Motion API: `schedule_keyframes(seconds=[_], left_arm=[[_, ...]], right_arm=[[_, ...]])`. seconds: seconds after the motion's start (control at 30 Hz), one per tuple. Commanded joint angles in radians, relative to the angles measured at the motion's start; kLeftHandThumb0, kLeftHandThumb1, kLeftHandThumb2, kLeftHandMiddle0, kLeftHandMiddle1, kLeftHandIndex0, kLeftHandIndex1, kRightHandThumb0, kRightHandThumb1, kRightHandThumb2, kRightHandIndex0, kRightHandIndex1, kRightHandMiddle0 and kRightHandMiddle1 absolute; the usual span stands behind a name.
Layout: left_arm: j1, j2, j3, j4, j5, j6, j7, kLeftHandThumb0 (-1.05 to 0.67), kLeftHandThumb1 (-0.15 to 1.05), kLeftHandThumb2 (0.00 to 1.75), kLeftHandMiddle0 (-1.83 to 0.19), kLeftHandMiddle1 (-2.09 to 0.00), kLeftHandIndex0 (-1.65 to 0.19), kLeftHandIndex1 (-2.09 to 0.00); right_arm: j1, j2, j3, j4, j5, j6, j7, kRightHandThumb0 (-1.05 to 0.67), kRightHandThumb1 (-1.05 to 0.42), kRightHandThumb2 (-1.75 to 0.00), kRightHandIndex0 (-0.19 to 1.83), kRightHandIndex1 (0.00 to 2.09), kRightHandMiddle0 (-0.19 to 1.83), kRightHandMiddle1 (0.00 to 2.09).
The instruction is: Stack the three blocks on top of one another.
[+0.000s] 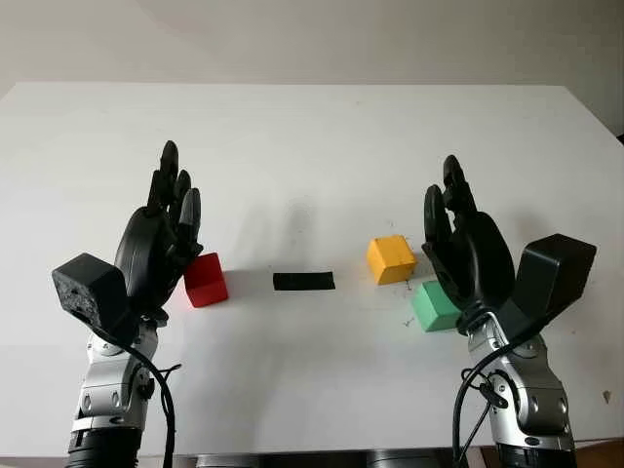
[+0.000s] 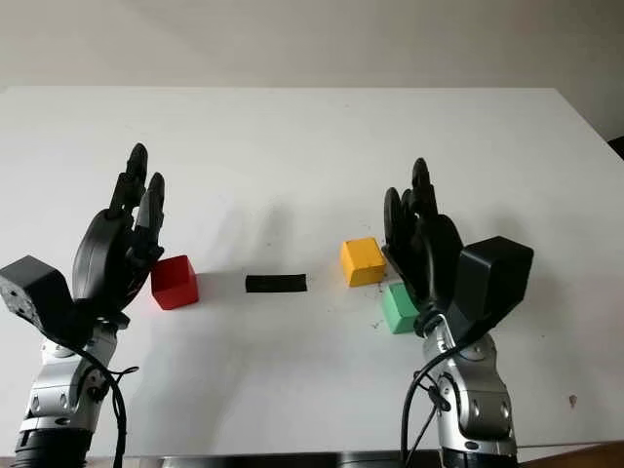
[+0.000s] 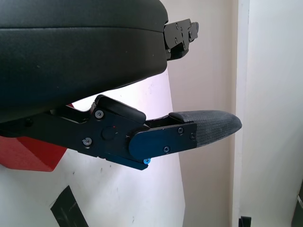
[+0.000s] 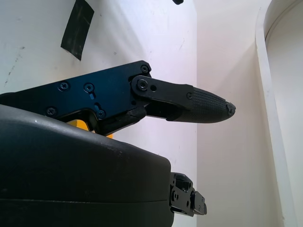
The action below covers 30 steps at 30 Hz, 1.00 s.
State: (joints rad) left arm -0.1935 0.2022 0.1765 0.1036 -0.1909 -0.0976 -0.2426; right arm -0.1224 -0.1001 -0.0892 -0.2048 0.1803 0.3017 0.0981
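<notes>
Here left hand (image 1: 161, 239) open beside red block (image 1: 206, 280); right hand (image 1: 466, 244) open, both empty.

Red block (image 1: 206, 280), yellow block (image 1: 391, 259), green block (image 1: 435, 306) unstacked.

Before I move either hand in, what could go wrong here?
The right hand is open right beside the yellow block and green block, which sit close together; closing on one could nudge the other. The left hand, open, stands beside the red block and might push it toward the black tape strip.
</notes>
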Motion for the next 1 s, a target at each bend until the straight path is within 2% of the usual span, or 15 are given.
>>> schedule_keyframes(seconds=[0.0, 0.07, 0.1, 0.23, 0.33, 0.47, 0.6, 0.83, 0.97], left_arm=[[-0.004, 0.021, 0.011, -0.037, 0.003, -0.003, 0.001, -0.79, 1.05, 0.54, 0.19, -0.05, 0.19, -0.04], [0.004, 0.037, 0.007, -0.076, 0.061, -0.011, 0.041, -0.77, 1.05, 0.52, 0.15, -0.07, 0.17, -0.05], [0.010, 0.056, -0.001, -0.103, 0.127, -0.015, 0.077, -0.77, 1.05, 0.50, 0.12, -0.08, 0.15, -0.06], [0.029, 0.115, -0.011, -0.216, 0.327, 0.019, 0.171, -0.79, 1.05, 0.43, -0.13, -0.09, -0.04, -0.11], [0.036, 0.168, -0.016, -0.307, 0.460, 0.093, 0.185, -0.81, 1.05, 0.37, -0.22, -0.07, -0.21, -0.14], [0.051, 0.289, -0.033, -0.468, 0.615, 0.251, 0.063, -0.85, 1.05, 0.29, -0.15, -0.04, -0.29, -0.13], [0.049, 0.360, -0.044, -0.555, 0.688, 0.357, -0.043, -0.89, 1.05, 0.21, -0.08, -0.03, -0.31, -0.10], [0.030, 0.504, -0.082, -0.580, 0.797, 0.391, -0.203, -0.88, 1.04, 0.10, -0.06, -0.05, -0.36, -0.09], [0.015, 0.572, -0.105, -0.551, 0.835, 0.341, -0.245, -0.89, 1.03, 0.07, -0.10, -0.07, -0.42, -0.11]], right_arm=[[-0.018, -0.001, 0.000, -0.010, -0.004, -0.016, 0.001, -0.67, -1.05, -0.60, -0.19, 0.00, -0.19, 0.03], [-0.017, -0.004, 0.001, -0.011, -0.004, -0.020, 0.004, -0.67, -1.05, -0.60, -0.19, 0.00, -0.19, 0.03], [-0.017, -0.006, 0.001, -0.009, -0.005, -0.023, 0.006, -0.67, -1.05, -0.61, -0.19, 0.00, -0.19, 0.03], [-0.013, 0.000, 0.002, -0.015, -0.008, -0.018, -0.003, -0.68, -1.05, -0.60, -0.19, 0.00, -0.18, 0.03], [-0.015, 0.001, 0.005, -0.015, -0.009, -0.019, -0.003, -0.68, -1.05, -0.61, -0.19, 0.01, -0.18, 0.04], [-0.012, 0.006, 0.005, -0.021, 0.002, -0.006, -0.001, -0.67, -1.05, -0.61, -0.19, 0.00, -0.19, 0.03], [-0.008, 0.008, 0.007, -0.023, 0.003, -0.009, -0.001, -0.65, -1.05, -0.61, -0.19, 0.00, -0.19, 0.03], [-0.007, 0.005, 0.013, -0.030, -0.001, -0.001, -0.004, -0.66, -1.05, -0.61, -0.19, 0.00, -0.19, 0.02], [-0.009, 0.006, 0.015, -0.033, -0.003, 0.008, -0.006, -0.65, -1.05, -0.61, -0.19, 0.00, -0.19, 0.03]])
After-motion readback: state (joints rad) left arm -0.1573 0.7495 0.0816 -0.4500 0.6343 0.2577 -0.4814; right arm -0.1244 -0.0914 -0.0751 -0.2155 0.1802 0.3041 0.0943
